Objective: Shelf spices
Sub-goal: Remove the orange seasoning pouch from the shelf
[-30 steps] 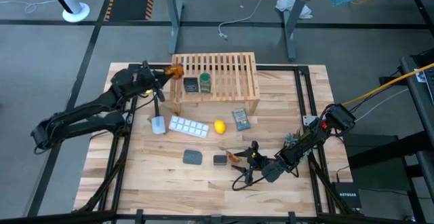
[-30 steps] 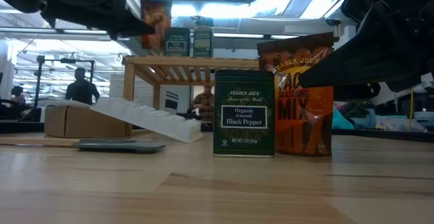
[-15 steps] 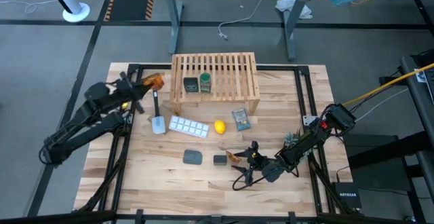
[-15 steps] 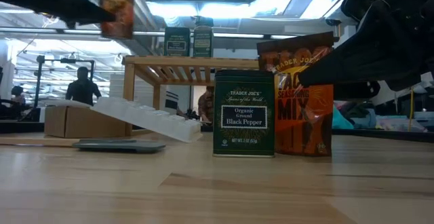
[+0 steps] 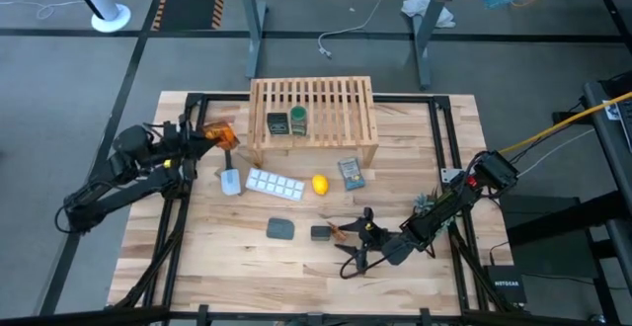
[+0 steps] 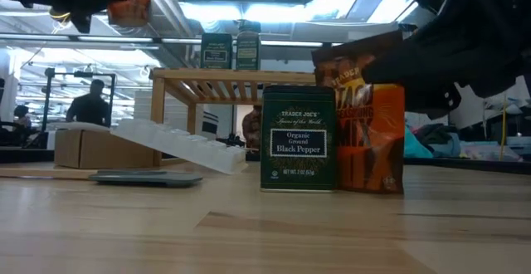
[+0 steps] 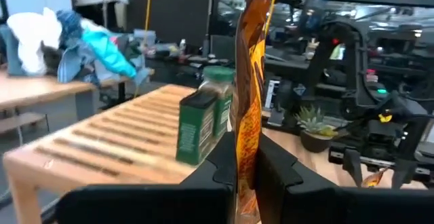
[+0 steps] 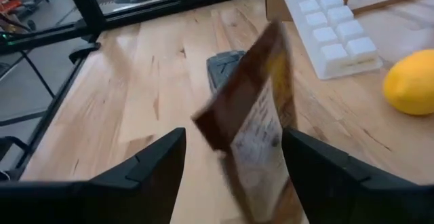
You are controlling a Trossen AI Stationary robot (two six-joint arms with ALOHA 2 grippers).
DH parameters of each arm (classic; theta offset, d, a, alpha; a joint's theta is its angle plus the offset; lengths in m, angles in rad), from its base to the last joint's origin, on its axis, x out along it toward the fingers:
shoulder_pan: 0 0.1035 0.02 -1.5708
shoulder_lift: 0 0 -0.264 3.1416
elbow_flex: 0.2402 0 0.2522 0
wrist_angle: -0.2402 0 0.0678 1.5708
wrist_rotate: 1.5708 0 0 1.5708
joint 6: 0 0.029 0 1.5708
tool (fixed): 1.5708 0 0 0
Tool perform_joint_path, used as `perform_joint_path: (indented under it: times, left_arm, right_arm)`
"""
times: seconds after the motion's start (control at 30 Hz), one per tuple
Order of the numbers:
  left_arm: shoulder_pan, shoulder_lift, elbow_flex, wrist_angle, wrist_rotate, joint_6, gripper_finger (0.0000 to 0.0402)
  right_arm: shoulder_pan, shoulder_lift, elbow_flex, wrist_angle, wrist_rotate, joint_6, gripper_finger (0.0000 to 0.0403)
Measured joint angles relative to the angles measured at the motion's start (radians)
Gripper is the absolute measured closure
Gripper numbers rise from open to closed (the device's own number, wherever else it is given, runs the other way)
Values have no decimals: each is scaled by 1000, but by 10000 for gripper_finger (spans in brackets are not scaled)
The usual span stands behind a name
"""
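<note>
The shelf [image 5: 314, 119] stands at the table's far side, with a dark box [image 5: 277, 122] and a green-lidded jar [image 5: 298, 120] on its top. My left gripper [image 7: 247, 163] is left of the shelf, in the air, shut on an orange-brown packet [image 5: 219, 133]. My right gripper [image 5: 357, 237] is low at the near side, open, with its fingers on either side of the second orange-brown packet [image 8: 261, 129]. This packet stands tilted on the table. A dark pepper tin [image 6: 299, 139] stands on its base beside that packet. My left gripper pinches the packet's lower edge [image 7: 245, 153] between its two fingers, coming level from the table's left. The packet stands edge-on above the fingers, lifted clear of table and shelf. My right gripper: whether a finger [image 8: 325, 163] touches the leaning packet, I cannot tell.
A white ice tray [image 5: 274, 183], a lemon [image 5: 320, 184], a blue-grey flat packet [image 5: 350, 173], a dark grey pad [image 5: 281, 228] and a scraper [image 5: 229, 173] lie mid-table. A small plant [image 5: 427, 203] stands by the right arm. People move in the room behind.
My left gripper has carried its packet away from the shelf's left end, toward the table's left edge and near side, staying shut on it. The second packet, between my right gripper's fingers, has tipped from upright to a lean, while the pepper tin has stayed put.
</note>
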Motion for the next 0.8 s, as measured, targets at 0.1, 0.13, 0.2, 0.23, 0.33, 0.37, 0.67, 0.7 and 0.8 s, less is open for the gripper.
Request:
perform_joint_path:
  times: [0.1,0.13,0.2,0.23,0.33,0.37,0.67,0.7,0.8]
  left_arm:
    - [-18,6,0,50,1,3,388]
    - [-23,7,0,68,-1,3,388]
    - [-32,8,0,100,1,5,388]
    - [-36,9,1,117,1,9,388]
    - [-44,13,1,123,0,30,388]
    - [-44,20,1,129,1,30,388]
    - [-44,191,55,208,-21,90,388]
    - [-44,217,63,229,-20,95,388]
    - [-44,303,96,265,-19,110,388]
  right_arm:
    - [0,-1,13,3,0,-26,152]
    - [0,-1,17,1,0,-35,152]
    - [0,-1,24,3,0,-52,152]
    - [0,-1,27,2,1,-56,152]
    - [0,-1,27,0,1,-73,152]
    - [0,-1,27,-2,1,-72,152]
    - [0,-1,28,-42,111,-77,152]
    - [0,-1,28,-50,127,-76,152]
    - [0,-1,28,-65,162,-76,152]
